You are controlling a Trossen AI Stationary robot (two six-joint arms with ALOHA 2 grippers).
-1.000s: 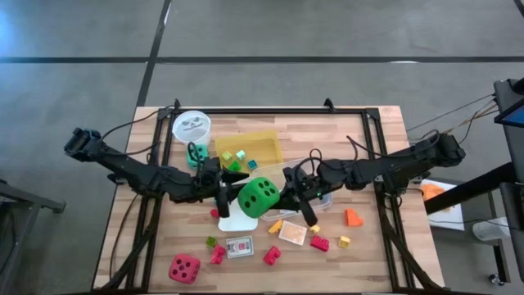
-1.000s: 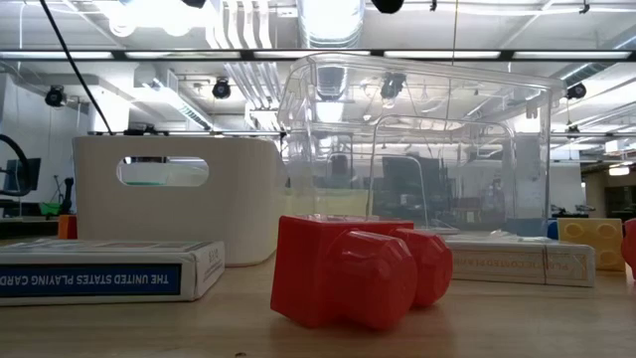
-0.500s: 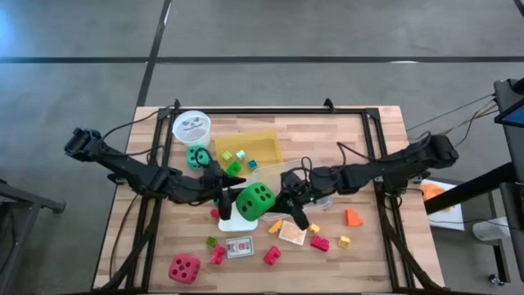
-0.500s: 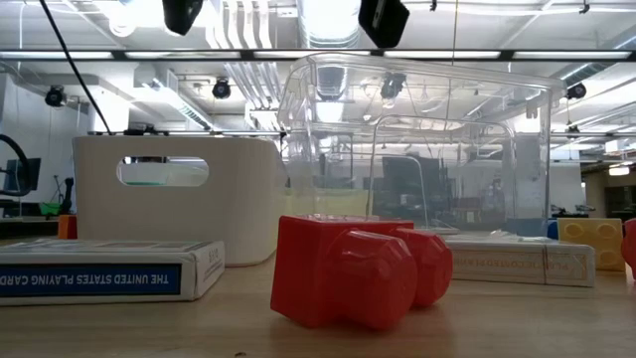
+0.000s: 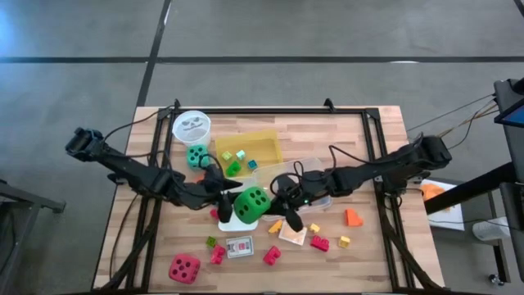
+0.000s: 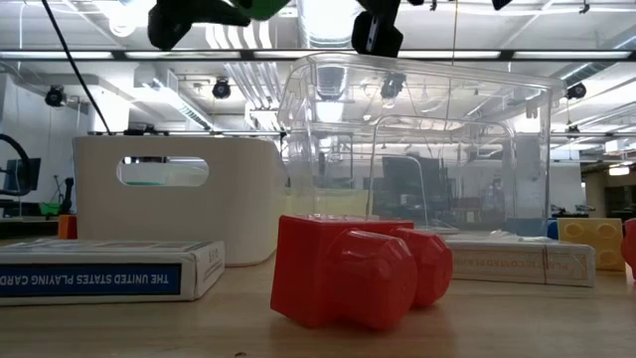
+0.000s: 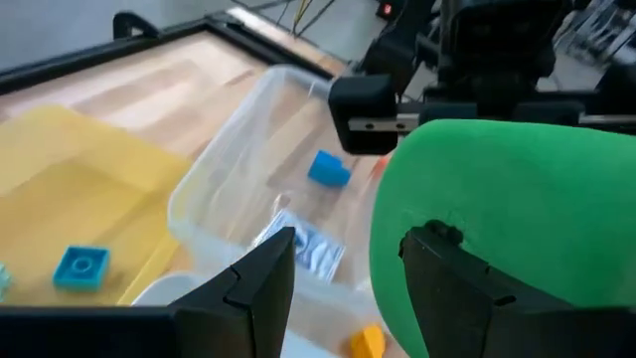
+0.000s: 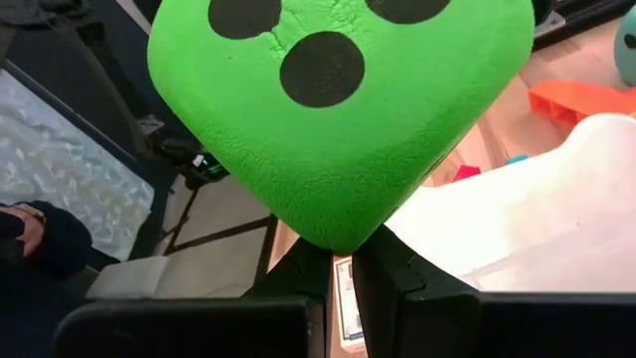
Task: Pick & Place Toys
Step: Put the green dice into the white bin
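Note:
A large green die with black dots (image 5: pixel 252 203) hangs in the air over a white tub (image 5: pixel 233 220) in the middle of the table. My right gripper (image 8: pixel 341 249) is shut at the die's right-hand corner, coming from the table's right side (image 5: pixel 288 213). My left gripper (image 7: pixel 343 239) stands half open at the die's left side (image 5: pixel 221 199), and the clear box shows through its gap. In the low view both grippers and a bit of the green die (image 6: pixel 263 8) show only at the top edge. My right gripper pinches the die's right-hand corner (image 8: pixel 338 234) between its two shut fingers, coming almost level from the table's right. The die sticks out sideways beyond the fingertips, lifted clear of the table. My left gripper has one finger (image 7: pixel 442 264) lying against the die's side (image 7: pixel 397 219). Its other finger (image 7: pixel 263 283) stands free.
A yellow tray (image 5: pixel 266 141) with small blocks and a clear box (image 5: pixel 315 174) lie behind the die. A white cup (image 5: pixel 191 124) and a teal die (image 5: pixel 196 156) are far left. Card packs (image 5: pixel 239 246), red blocks (image 6: pixel 348 273), an orange block (image 5: pixel 353 217) and a red die (image 5: pixel 184 268) lie near the front.
Both grippers have come down together with the green die, which has sunk and drifted a little toward the table's left and near edge. My left gripper has tipped further downward. In the low view the grippers have dropped into sight at the top.

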